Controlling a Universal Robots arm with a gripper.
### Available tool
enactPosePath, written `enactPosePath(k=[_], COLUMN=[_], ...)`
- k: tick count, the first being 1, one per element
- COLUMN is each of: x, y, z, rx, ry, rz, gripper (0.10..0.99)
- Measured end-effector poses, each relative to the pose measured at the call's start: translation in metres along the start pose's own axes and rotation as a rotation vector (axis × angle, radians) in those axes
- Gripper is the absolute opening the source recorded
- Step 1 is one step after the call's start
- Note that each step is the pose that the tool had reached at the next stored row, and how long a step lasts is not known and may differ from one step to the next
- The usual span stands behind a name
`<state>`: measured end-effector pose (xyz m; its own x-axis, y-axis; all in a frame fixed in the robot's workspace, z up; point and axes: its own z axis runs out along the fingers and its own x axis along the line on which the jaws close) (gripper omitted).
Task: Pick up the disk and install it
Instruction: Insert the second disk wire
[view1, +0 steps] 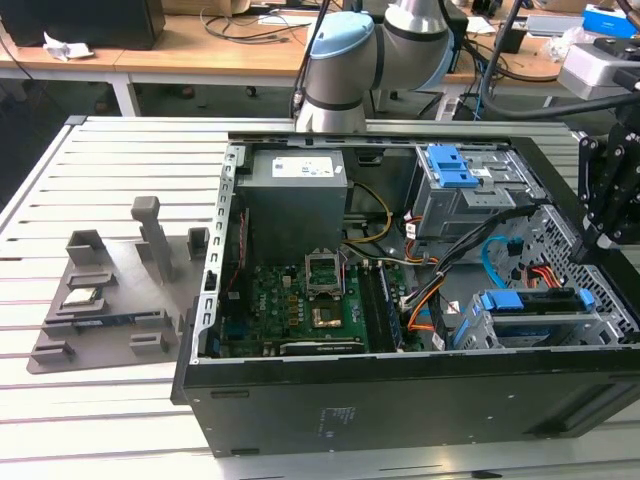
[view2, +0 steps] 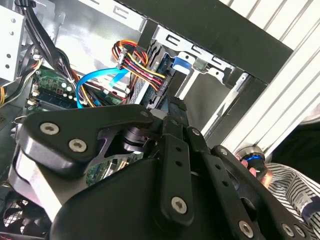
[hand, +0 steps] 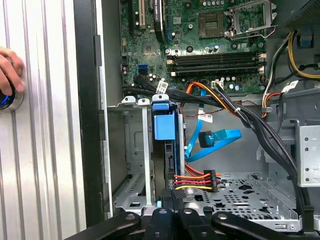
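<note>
The open black computer case (view1: 400, 400) left little free room near its drive end: the blue-bracketed silver disk (hand: 164, 145) stood edgewise in the grey metal drive cage (hand: 131, 150), with an empty slot beside it. A bundle of red, orange and yellow power wires (hand: 197, 181) and a flat blue data cable (hand: 217, 140) crossed the space just beside the cage. The slatted white worktop (view1: 110, 420) lay open around the case, except where a grey plastic parts tray (view1: 110, 300) sat at the exterior view's left.

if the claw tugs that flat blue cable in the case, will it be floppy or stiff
Probably floppy: the blue cable curves and folds on itself in the first wrist view. It looks thin and ribbon-like, so likely light. It could snag, since it runs among the other wires beside the drive cage.
</note>
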<state>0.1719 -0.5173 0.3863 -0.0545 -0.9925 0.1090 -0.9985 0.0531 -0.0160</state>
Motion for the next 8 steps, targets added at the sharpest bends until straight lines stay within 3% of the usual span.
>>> enactPosePath(k=[1,2,3,4,8], x=[0.0000,0.0000,0.0000,-0.0003,-0.0070], y=[0.0000,0.0000,0.0000,0.0000,0.0007], z=[0.0000,-0.0001,-0.0001,-0.0003,0.0000], rx=[0.000,0.000,0.000,0.000,0.000], ry=[0.0000,0.0000,0.0000,0.0002,-0.0023], rz=[0.000,0.000,0.000,0.000,0.000], gripper=[0.106,0.235,0.235,0.302,0.302])
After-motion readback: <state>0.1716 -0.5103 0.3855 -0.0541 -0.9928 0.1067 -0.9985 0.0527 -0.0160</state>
